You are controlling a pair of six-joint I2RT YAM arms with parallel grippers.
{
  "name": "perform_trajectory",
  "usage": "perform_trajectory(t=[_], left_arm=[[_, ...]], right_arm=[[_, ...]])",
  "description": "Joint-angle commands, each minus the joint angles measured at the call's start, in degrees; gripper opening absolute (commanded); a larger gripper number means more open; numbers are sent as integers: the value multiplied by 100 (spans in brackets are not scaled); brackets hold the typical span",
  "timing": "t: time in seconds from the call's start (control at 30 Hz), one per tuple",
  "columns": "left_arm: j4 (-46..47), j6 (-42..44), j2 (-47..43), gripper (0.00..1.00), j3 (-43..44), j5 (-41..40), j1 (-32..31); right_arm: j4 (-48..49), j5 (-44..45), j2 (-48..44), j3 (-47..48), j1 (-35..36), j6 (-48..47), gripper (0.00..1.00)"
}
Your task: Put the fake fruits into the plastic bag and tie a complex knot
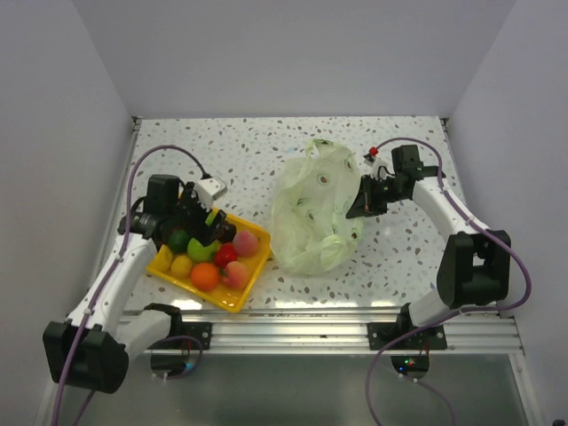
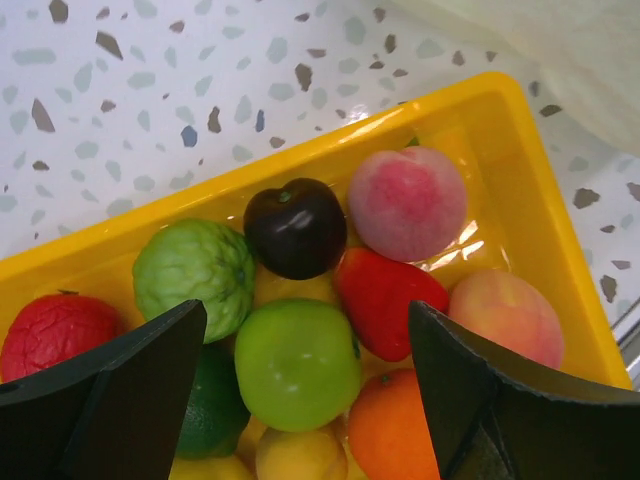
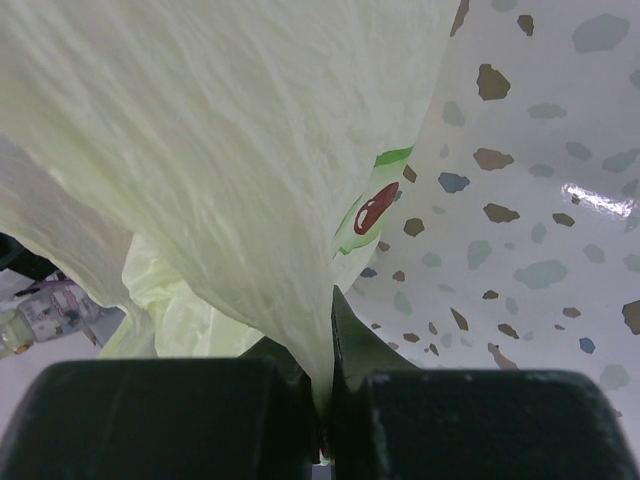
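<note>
Black fingers [image 2: 120, 390] of the left gripper [image 2: 305, 330] stand wide apart and hold nothing. They hang just over a shallow yellow plastic tray [image 2: 505, 150] on the white speckled table [image 2: 150, 80]. Every one of the small shiny plastic fruits [image 2: 385, 295] that I can see lies in this tray, packed close and touching. A round green plastic apple [image 2: 297, 362] sits right between the fingers. Behind it are a dark purple plum [image 2: 296, 227] and a pink peach [image 2: 407, 203].

I think the fruits are light, hard and slippery, so they may pop out or roll. The best hold is across the apple's widest part, one finger on each side.

The thin, crinkly, pale green plastic bag [image 1: 315, 217] lies near the tray, on its right. The right gripper [image 3: 325, 400] is squeezed closed on a fold of the bag's side. The bag looks soft and floppy and could tear, so hold bunched-up plastic and pull gently. I cannot tell if any fruit is inside it. No knot shows yet.
</note>
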Motion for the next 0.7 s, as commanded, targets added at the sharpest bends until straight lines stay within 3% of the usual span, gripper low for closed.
perform_trajectory(t=[0.0,0.3,0.67], left_arm=[[302,68,671,85,413,-876,-2],[723,112,1639,85,475,-1659,7],[1251,121,2263,82,220,-1906,16]], right_arm=[[94,129,-165,17,-16,5,0],[-37,138,-60,113,-7,-74,0],[-55,86,19,122,-16,-118,0]])
